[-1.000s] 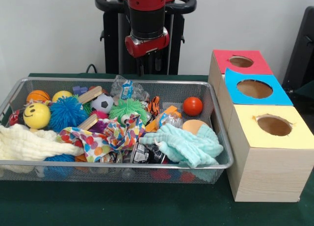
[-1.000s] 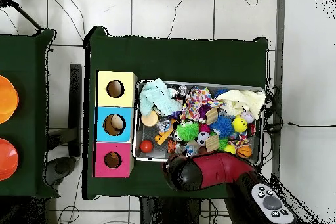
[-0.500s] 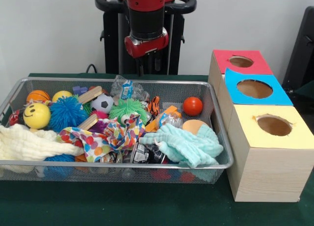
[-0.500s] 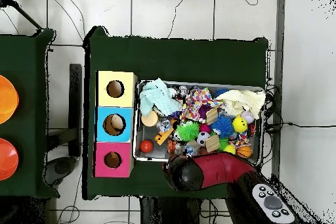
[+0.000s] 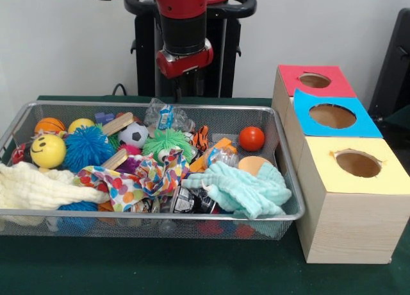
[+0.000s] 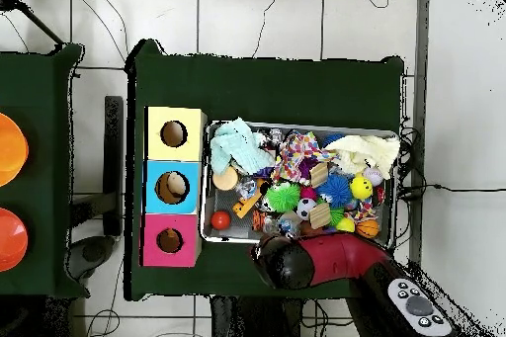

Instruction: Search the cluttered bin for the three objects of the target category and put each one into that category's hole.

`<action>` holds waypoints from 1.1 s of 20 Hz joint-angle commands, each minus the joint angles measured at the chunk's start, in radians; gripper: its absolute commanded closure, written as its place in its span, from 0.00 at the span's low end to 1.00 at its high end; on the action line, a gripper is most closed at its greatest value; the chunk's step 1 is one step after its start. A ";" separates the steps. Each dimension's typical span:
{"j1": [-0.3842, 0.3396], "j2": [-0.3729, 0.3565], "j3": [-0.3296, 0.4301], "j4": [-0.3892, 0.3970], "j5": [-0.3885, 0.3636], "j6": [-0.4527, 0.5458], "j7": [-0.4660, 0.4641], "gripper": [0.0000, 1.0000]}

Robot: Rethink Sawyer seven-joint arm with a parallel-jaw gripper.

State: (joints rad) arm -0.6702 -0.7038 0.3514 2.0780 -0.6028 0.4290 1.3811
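robot lab — pedestal arm [image 5: 182, 25], floor cables [image 6: 296, 7]

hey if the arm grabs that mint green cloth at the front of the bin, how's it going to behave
The mint green cloth lies crumpled in soft folds, so it will probably be floppy and drape rather than hold shape. It looks light. It rests partly over a tan disc and against the wire bin rim, so lifting it may drag or nudge neighbours.

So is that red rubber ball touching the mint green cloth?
Apart. In the front view the red rubber ball sits toward the back of the wire bin, with bare mesh showing between it and the mint green cloth.
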 commanded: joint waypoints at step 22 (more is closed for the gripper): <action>-0.447 0.384 -0.138 0.031 -0.769 -0.524 0.006 0.00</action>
State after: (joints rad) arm -1.0783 -0.5031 0.3580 2.2055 -1.1557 -0.3190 1.3809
